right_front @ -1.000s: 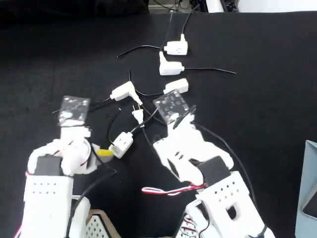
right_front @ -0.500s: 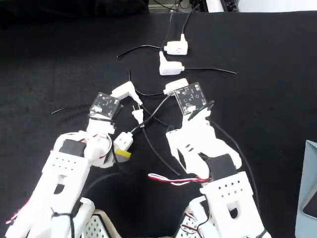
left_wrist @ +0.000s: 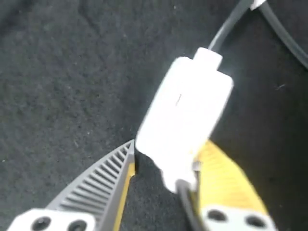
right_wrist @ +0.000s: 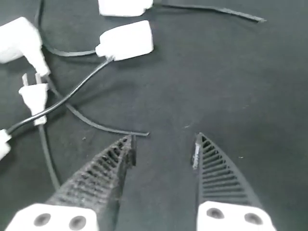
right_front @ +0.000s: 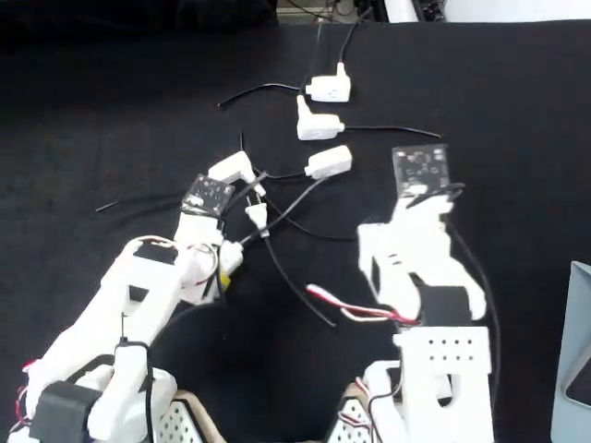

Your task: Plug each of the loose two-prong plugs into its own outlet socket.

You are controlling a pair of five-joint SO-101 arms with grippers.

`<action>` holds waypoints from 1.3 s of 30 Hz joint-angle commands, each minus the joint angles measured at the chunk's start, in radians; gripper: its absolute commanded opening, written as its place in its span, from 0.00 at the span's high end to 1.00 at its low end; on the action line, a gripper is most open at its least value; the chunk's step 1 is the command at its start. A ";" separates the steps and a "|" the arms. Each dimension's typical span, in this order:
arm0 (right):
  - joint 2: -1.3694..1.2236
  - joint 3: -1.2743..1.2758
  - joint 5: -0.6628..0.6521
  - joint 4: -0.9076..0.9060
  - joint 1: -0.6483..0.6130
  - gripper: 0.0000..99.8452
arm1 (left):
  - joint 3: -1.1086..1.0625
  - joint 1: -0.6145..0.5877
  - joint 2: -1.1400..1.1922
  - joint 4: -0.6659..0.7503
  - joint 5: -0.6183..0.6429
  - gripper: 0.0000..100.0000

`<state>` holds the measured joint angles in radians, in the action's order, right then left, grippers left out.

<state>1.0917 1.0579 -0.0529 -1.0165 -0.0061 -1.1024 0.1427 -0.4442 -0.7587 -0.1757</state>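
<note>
Several white plug and socket pieces with black cords lie on the black cloth. A socket block (right_front: 328, 89) and an angled piece (right_front: 319, 125) are at the back. Another block (right_front: 330, 161) (right_wrist: 126, 39), an angled plug (right_front: 231, 169) and a small two-prong plug (right_front: 256, 215) (right_wrist: 33, 96) sit mid-table. My left gripper (left_wrist: 163, 151) stands open astride a white corded block (left_wrist: 185, 115), which touches the yellow-taped finger (left_wrist: 221, 187). My right gripper (right_wrist: 163, 144) is open over bare cloth, to the right of the cluster.
Black cords (right_front: 286, 268) trail loosely between the two arms. A grey-blue container (right_front: 577, 351) stands at the table's right edge. The cloth (right_front: 517, 138) to the right of the plugs is bare.
The left arm moved down and slightly right until its fingers straddled the white block. The right arm swung right, away from the plug cluster.
</note>
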 commanded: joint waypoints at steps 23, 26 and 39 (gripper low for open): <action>0.007 -0.054 0.008 0.089 0.094 0.82 | 0.200 -0.110 -0.224 -0.054 -0.008 0.79; 0.007 -0.045 0.008 0.097 0.071 0.82 | 0.206 -0.110 -0.229 -0.132 0.000 0.66; 0.007 -0.024 0.008 0.103 0.035 0.82 | 0.120 -0.102 -0.218 -0.074 -0.106 0.66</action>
<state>1.0917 1.0380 -0.0529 -0.9337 0.0414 -0.9782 0.0384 -0.6605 -0.8615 -0.2677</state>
